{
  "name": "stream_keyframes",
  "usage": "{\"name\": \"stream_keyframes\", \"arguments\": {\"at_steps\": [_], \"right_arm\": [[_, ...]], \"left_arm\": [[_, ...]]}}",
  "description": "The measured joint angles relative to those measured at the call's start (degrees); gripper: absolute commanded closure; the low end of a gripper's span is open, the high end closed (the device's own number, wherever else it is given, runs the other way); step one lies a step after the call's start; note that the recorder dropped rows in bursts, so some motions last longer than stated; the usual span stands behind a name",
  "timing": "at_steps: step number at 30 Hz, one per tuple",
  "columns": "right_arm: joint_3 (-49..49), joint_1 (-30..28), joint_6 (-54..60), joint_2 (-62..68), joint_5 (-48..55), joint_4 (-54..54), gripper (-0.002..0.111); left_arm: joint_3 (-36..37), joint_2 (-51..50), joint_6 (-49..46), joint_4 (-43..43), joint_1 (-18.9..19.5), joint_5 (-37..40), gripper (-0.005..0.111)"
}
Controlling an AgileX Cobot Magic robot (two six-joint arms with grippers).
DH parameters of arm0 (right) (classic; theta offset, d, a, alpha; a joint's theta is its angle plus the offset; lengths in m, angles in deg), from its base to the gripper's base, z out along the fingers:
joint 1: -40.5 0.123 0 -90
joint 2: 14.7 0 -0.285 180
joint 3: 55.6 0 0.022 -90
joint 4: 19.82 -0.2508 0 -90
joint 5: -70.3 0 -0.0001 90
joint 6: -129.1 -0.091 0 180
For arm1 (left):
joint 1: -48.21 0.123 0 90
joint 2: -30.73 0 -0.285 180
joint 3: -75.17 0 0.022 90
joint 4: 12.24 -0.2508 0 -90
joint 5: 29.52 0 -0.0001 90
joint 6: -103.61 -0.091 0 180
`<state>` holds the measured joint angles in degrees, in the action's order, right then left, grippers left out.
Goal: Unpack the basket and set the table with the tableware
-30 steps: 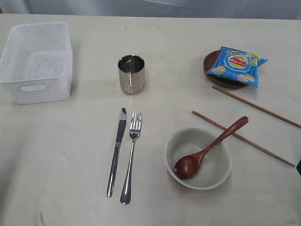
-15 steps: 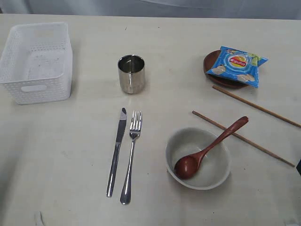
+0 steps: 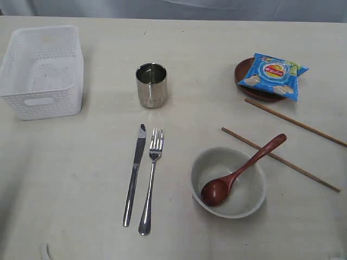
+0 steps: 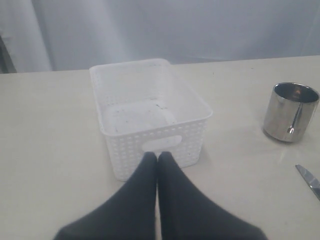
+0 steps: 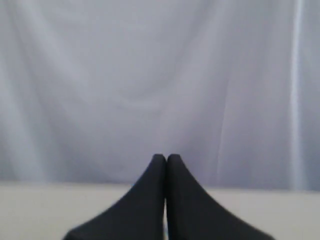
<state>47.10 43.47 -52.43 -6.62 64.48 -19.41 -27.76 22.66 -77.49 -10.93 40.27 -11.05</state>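
While closed tip to tip with no gap showing, grips nothing: left gripper (image 4: 157, 156), dark fingers (image 4: 140, 192) flat against each other at bottom centre of the left wrist view. Overlaps there the slotted front wall of the basket (image 4: 125, 150); cannot tell from that view whether touching or apart. Same state for right gripper (image 5: 166, 157): fully closed, empty, set against a pale curtain (image 5: 150, 75), with only a strip of table (image 5: 40, 210) along the bottom.

Cut off or hard to make out: just the tip of the knife (image 4: 310, 179) at the right edge of the left wrist view. Most of the plate (image 3: 263, 96) covered by the chip bag (image 3: 274, 75) at upper right of the exterior view. Farther of the two chopsticks (image 3: 295, 122) running off the right edge of that frame; nearer one crossing the handle of the spoon (image 3: 244, 169).

Near to far in the exterior view: knife and fork (image 3: 150, 181) side by side, just apart, at bottom centre. Bowl (image 3: 246, 189) at lower right, spoon head resting inside, handle leaning out over the rim. Chopsticks slanting behind the bowl. Cup (image 3: 151, 85) upright at centre, well apart from everything. Basket at upper left, close to the left edge.

Bare tabletop across the whole lower left, and between cup and plate; far table edge along the top of the frame.
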Motion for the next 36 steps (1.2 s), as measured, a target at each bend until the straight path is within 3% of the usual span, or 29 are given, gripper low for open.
{"name": "stream_keyframes", "arguments": {"at_steps": [7,10,12,15,18,22,24,29,36], "right_arm": [[0.00,0.00,-18.74,-0.10,-39.17,-2.77,0.108],[1.81,0.00,-26.90,-0.10,-41.29,-4.26,0.108],[6.19,0.00,-28.91,-0.10,-35.29,-5.27,0.108],[19.51,0.00,-24.45,5.43,-6.18,-5.59,0.108],[33.12,0.00,-20.71,22.91,19.33,-3.05,0.108],[50.27,0.00,-11.54,50.96,41.89,-1.66,0.108],[57.87,0.00,-8.36,64.26,48.31,-0.40,0.108],[68.76,-5.08,-5.82,81.13,55.94,-0.40,0.108],[74.19,-11.13,-1.64,96.76,57.73,-0.99,0.108]], "left_arm": [[0.00,0.00,0.00,0.00,0.00,0.00,0.107],[0.00,0.00,0.00,0.00,0.00,0.00,0.107],[0.00,0.00,0.00,0.00,0.00,0.00,0.107],[0.00,0.00,0.00,0.00,0.00,0.00,0.107],[0.00,0.00,0.00,0.00,0.00,0.00,0.107],[0.00,0.00,0.00,0.00,0.00,0.00,0.107],[0.00,0.00,0.00,0.00,0.00,0.00,0.107],[0.00,0.00,0.00,0.00,0.00,0.00,0.107],[0.00,0.00,0.00,0.00,0.00,0.00,0.107]]}}
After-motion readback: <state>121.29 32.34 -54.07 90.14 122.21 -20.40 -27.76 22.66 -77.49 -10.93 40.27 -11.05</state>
